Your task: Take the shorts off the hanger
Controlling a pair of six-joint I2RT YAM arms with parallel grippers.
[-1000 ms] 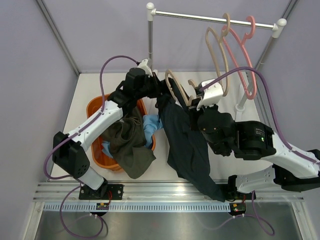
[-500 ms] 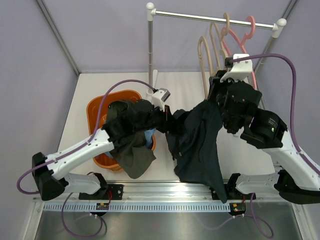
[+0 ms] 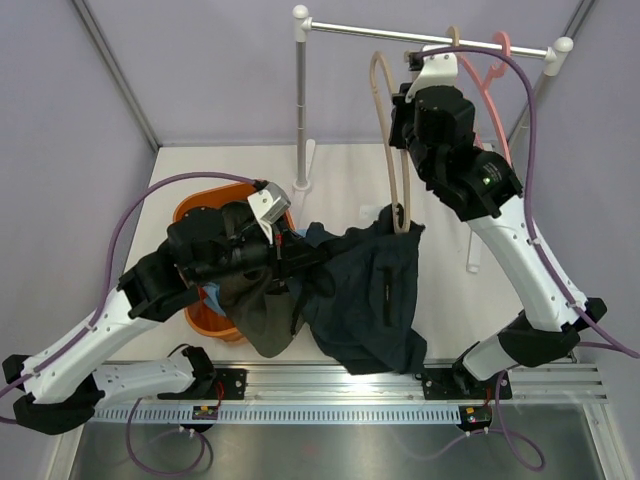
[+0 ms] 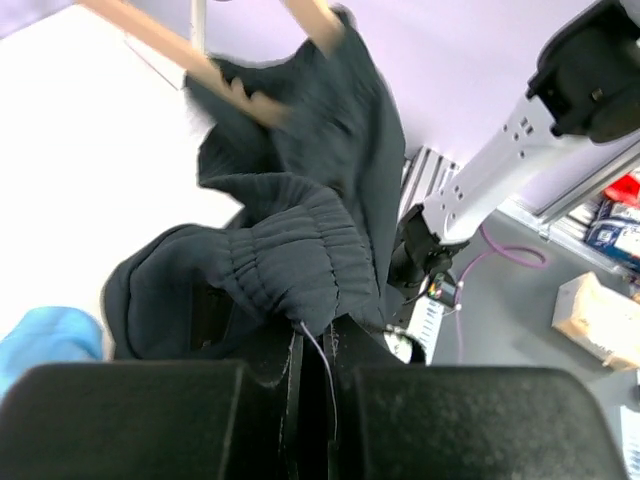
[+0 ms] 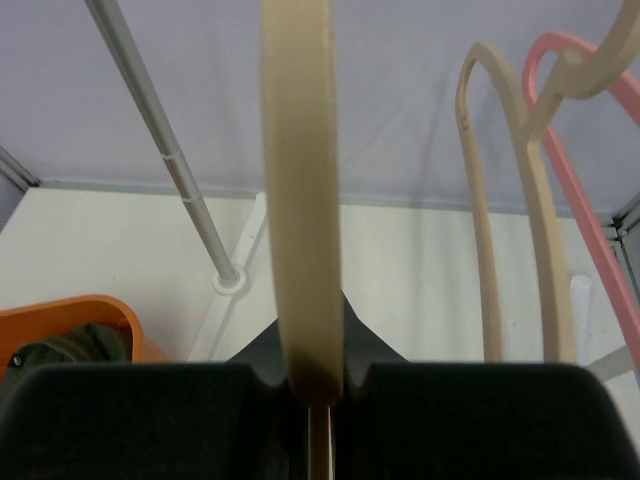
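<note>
Navy shorts [image 4: 300, 250] in left end effector [image 4: 312, 345]

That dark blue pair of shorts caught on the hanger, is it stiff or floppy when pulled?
Probably floppy: the navy shorts sag in folds below the hanger. Likely light, bunching easily where the left fingers pinch them.

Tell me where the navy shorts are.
Top view, centre: navy shorts stretch from the left gripper, beside the basket, to the hanger in the right gripper.
</note>
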